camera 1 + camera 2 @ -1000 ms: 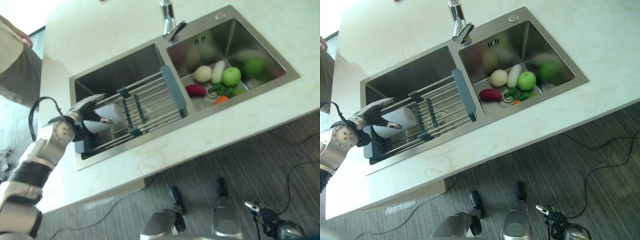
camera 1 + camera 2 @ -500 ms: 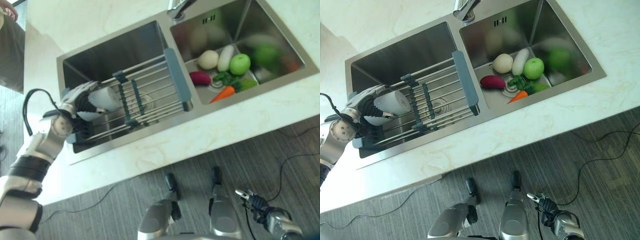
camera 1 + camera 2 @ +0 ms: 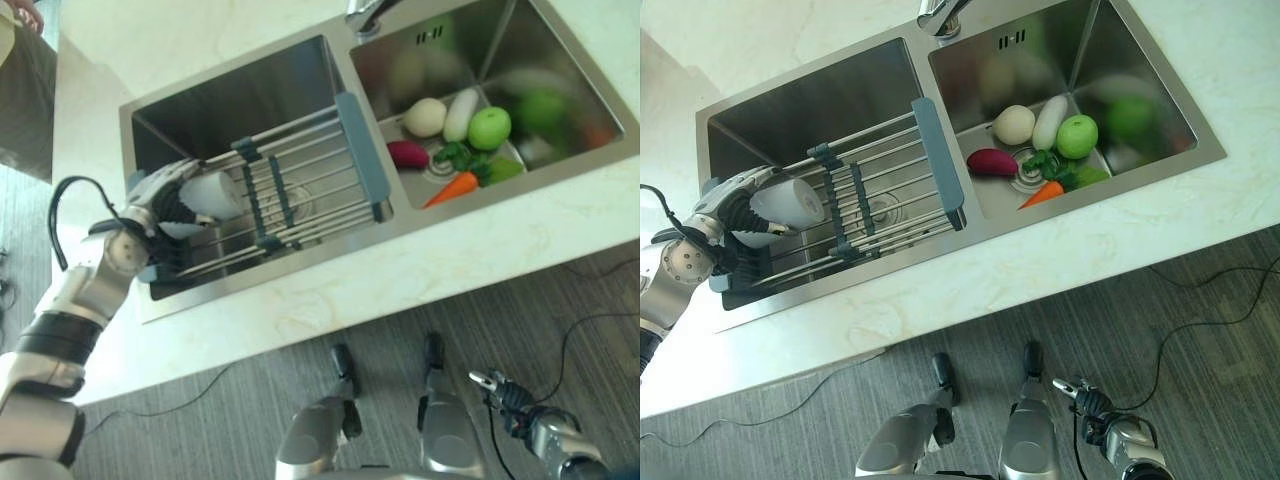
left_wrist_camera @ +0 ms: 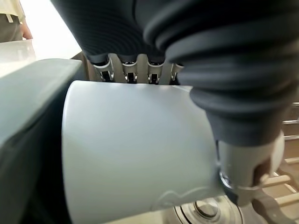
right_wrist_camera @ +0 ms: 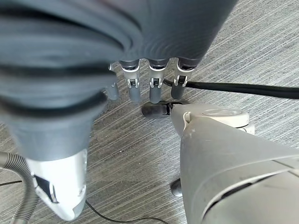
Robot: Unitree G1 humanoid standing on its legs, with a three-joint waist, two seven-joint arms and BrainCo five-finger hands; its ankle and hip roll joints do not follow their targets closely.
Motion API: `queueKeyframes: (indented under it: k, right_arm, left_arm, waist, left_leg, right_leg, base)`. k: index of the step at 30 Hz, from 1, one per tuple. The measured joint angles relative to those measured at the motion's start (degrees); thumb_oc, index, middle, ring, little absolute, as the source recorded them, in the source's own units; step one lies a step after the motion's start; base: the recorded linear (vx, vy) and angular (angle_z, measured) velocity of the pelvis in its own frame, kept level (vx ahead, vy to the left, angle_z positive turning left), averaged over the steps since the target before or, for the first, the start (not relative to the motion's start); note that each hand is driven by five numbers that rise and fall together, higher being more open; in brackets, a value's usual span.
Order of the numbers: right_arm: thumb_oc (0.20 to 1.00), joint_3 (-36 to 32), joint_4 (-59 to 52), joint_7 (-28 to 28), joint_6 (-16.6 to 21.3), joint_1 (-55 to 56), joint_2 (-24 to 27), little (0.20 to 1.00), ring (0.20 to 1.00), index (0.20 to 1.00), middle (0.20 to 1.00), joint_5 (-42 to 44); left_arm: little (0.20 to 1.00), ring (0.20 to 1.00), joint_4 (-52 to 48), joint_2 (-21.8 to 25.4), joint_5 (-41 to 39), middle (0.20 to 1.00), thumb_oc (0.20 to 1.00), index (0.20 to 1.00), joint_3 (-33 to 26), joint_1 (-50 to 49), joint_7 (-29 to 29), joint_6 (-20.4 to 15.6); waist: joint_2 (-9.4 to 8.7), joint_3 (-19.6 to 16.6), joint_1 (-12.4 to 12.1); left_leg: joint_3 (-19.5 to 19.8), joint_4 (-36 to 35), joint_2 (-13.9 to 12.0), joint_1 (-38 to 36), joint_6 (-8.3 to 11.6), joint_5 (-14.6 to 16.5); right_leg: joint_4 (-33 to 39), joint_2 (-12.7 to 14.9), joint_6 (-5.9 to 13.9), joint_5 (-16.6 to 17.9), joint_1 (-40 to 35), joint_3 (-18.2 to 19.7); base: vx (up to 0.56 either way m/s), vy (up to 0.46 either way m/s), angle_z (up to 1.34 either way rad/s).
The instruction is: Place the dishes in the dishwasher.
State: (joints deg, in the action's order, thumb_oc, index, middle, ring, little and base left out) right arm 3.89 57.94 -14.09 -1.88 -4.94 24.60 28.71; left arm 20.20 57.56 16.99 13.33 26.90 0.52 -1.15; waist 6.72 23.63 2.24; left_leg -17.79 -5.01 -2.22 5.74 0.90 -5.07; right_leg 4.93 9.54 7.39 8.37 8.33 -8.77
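A white cup (image 3: 212, 190) lies on its side at the left end of the metal dish rack (image 3: 300, 195), which spans the left sink basin (image 3: 240, 100). My left hand (image 3: 152, 205) is open around the cup, fingers over its top and thumb under it. Up close, the cup (image 4: 135, 149) sits between the fingers (image 4: 131, 70) and the thumb (image 4: 243, 172). My right hand (image 3: 505, 395) hangs low over the floor, far from the sink; its fingers (image 5: 156, 86) are relaxed and hold nothing.
The right basin (image 3: 560, 60) holds a green apple (image 3: 490, 127), a carrot (image 3: 448, 188), a white radish (image 3: 461, 99), a purple vegetable (image 3: 407, 153) and greens. The tap (image 3: 368, 12) stands behind the divider. White counter (image 3: 400, 270) surrounds the sink. A person (image 3: 20, 60) stands at far left.
The camera has shifted, so the sink sits higher and more of the carrot shows. My left hand is still open around the cup at the rack's left end.
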Motion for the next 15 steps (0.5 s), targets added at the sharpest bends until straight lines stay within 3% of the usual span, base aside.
queueKeyframes:
  k: [4, 15]
  right_arm:
    - [1.000, -0.1, -0.1, 0.8, 0.0, 0.0, -1.0, 1.000, 1.000, 1.000, 1.000, 1.7]
    - [1.000, -0.5, -0.1, 0.9, 0.3, 0.0, -1.1, 1.000, 1.000, 1.000, 1.000, 1.7]
  left_arm:
    - [1.000, 1.000, -4.0, -1.1, 0.1, 1.000, 1.000, 1.000, -3.5, -7.1, -5.3, -0.7]
    - [1.000, 1.000, -5.5, -2.9, 2.2, 1.000, 1.000, 1.000, -4.5, -8.8, -7.1, -1.3]
  waist:
    - [0.09, 0.0, -0.3]
    - [0.41, 0.2, -1.3]
  left_leg:
    - [0.0, 0.0, -0.1, 0.0, 0.00, 0.0]
    - [0.1, 0.0, -0.1, 0.0, -0.01, -0.1]
  right_leg:
    - [0.0, 0.0, 0.01, -0.1, 0.0, 0.0]
    - [0.0, 0.0, 0.00, 0.0, 0.0, -0.1]
  base:
    - [0.00, 0.000, 0.00]
    - [0.00, 0.000, 0.00]
